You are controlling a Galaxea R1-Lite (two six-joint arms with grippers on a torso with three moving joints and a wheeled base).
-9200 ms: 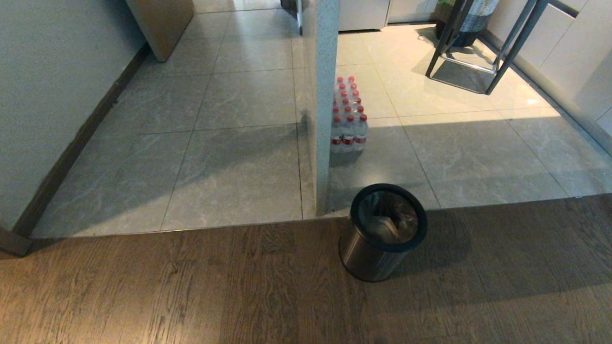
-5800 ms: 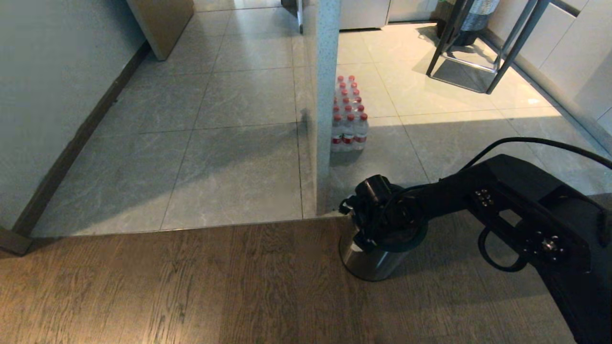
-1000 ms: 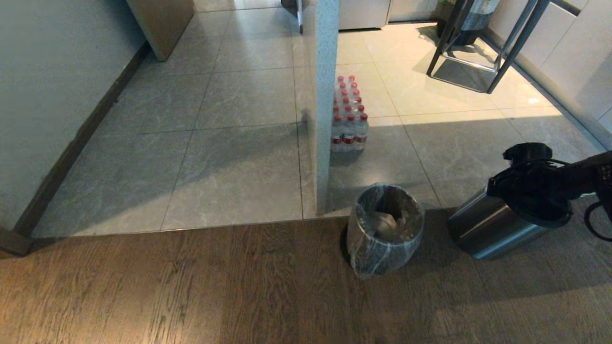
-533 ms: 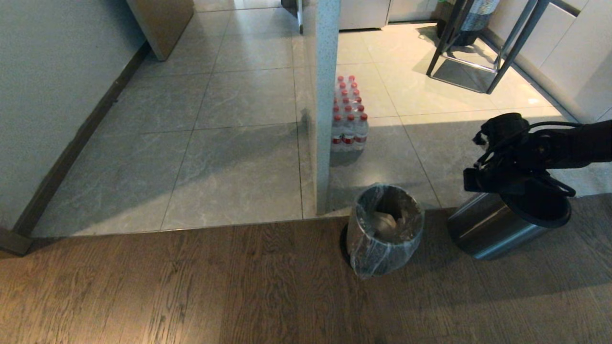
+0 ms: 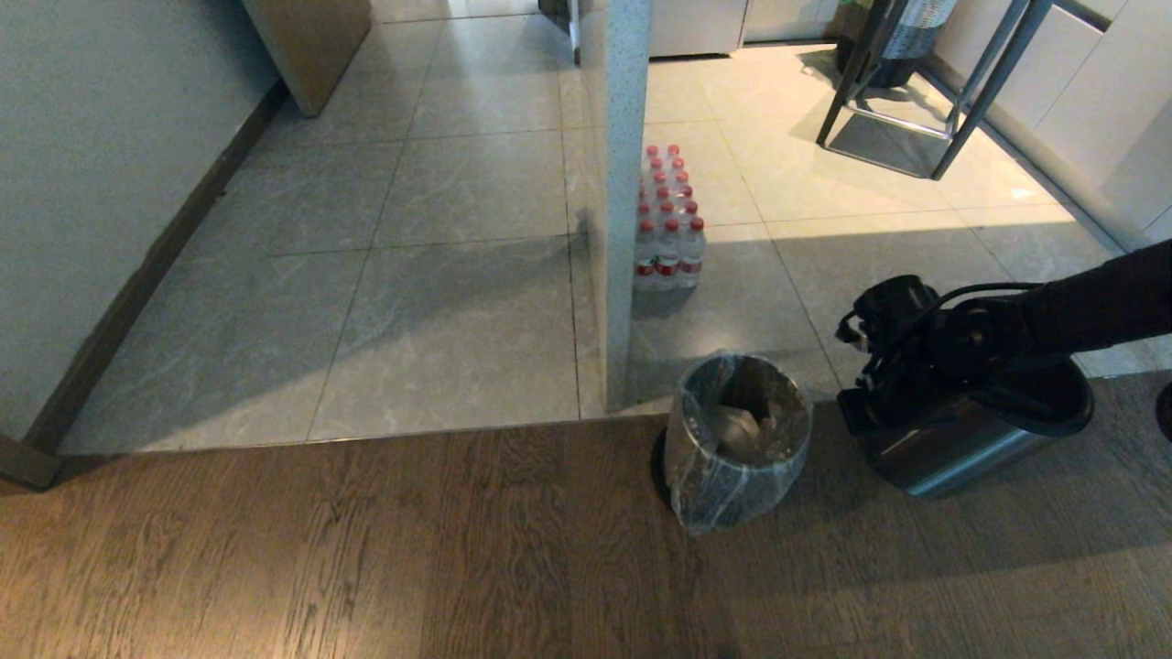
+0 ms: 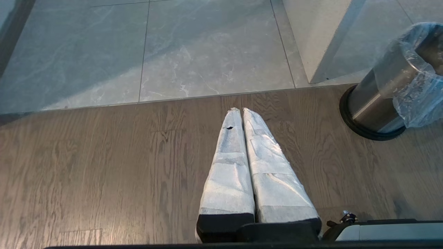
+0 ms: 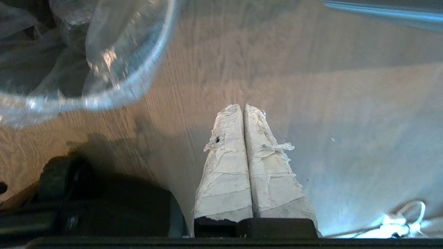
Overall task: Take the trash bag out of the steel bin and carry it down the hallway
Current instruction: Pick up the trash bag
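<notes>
With the steel bin (image 5: 952, 448) set aside right, the empty, closed right gripper (image 7: 243, 108) needed to open and grasp the trash bag (image 5: 732, 448).

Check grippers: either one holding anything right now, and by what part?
Nothing held. Right gripper is shut on air above the wood floor, between the trash bag and the steel bin. Left gripper is shut and empty too.

Shrink-wrapped pack of red-capped water bottles (image 5: 667, 224) stands on the tile, touching the right face of a speckled white partition wall (image 5: 615, 183). Dark metal frame legs (image 5: 916, 101) at the far right, with a patterned dark container (image 5: 902, 41) behind them. Tan door panel (image 5: 311, 46) far left. Wood-plank floor (image 5: 366, 549) fills the near foreground.
</notes>
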